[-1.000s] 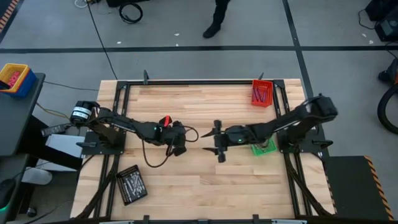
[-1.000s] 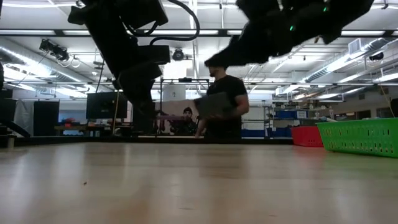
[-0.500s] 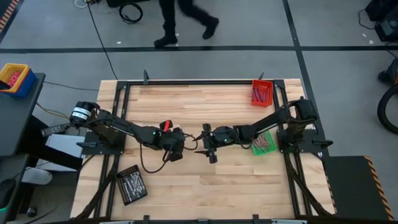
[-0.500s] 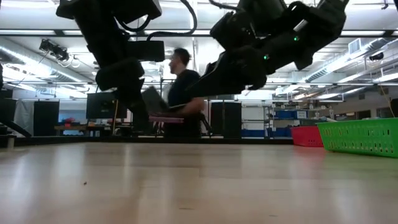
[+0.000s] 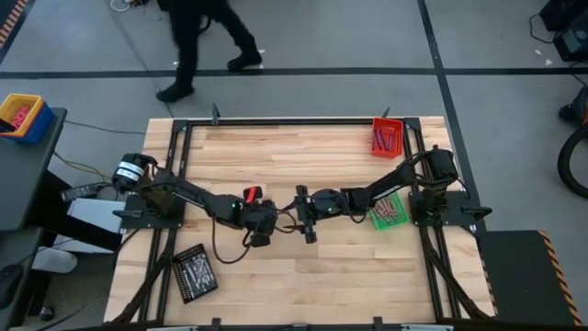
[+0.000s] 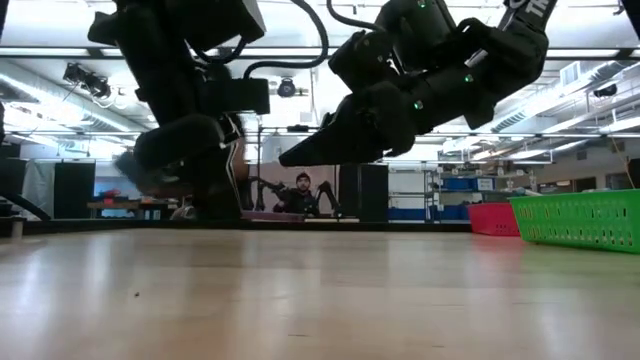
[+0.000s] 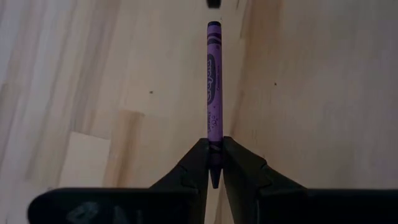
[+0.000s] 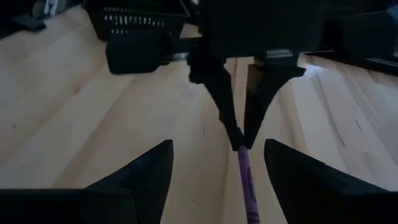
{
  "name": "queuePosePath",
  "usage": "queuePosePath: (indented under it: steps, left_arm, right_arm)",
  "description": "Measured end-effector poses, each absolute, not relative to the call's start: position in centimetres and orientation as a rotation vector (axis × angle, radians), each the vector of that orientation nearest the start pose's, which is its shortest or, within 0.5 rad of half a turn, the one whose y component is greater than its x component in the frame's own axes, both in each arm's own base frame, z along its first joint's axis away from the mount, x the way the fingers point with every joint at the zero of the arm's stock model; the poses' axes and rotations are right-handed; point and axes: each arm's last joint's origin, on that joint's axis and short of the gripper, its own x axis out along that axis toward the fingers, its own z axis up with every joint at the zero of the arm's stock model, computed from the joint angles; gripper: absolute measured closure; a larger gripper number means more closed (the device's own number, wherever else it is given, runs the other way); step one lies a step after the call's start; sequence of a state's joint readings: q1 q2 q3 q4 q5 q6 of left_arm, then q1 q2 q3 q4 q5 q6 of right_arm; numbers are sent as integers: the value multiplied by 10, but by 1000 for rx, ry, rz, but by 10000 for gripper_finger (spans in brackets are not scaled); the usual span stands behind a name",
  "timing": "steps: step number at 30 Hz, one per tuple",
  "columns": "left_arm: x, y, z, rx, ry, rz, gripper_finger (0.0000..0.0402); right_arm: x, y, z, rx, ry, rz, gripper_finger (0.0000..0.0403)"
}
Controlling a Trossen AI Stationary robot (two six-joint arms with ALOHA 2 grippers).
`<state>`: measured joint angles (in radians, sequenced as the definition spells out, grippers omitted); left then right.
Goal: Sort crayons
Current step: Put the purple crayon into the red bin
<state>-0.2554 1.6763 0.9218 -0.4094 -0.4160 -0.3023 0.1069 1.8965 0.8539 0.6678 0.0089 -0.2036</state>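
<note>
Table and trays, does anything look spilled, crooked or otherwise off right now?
Nothing stands out. The left gripper holds a purple crayon above the table, facing the open right gripper. Crayons lie inside the red tray, green tray and black tray.

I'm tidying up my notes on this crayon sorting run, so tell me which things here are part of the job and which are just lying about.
Part of the job:
- purple crayon, held by the left gripper
- right gripper, open, facing it
- red tray, crayons inside
- green tray, crayons inside
- black tray

Just lying about:
- yellow and blue bin off the table
- cables on the floor
</note>
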Motion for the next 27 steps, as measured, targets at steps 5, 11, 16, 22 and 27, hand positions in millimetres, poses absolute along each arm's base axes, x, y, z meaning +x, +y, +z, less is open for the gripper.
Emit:
queuePosePath:
  steps: [5,11,16,22,27]
  left_arm:
    - [299,-68,156,117,1039,291,352]
    - [301,-69,157,130,1029,279,352]
    - [301,-69,157,129,1026,279,352]
    - [301,-70,157,116,1032,257,352]
    - [300,-70,157,115,1035,254,352]
  right_arm:
    - [369,34,131,-158,378,112,147]
    - [375,30,118,-121,380,105,147]
    - [384,32,102,-118,409,119,149]
    - [388,29,96,-136,418,59,173]
    - [389,22,97,-118,409,39,212]
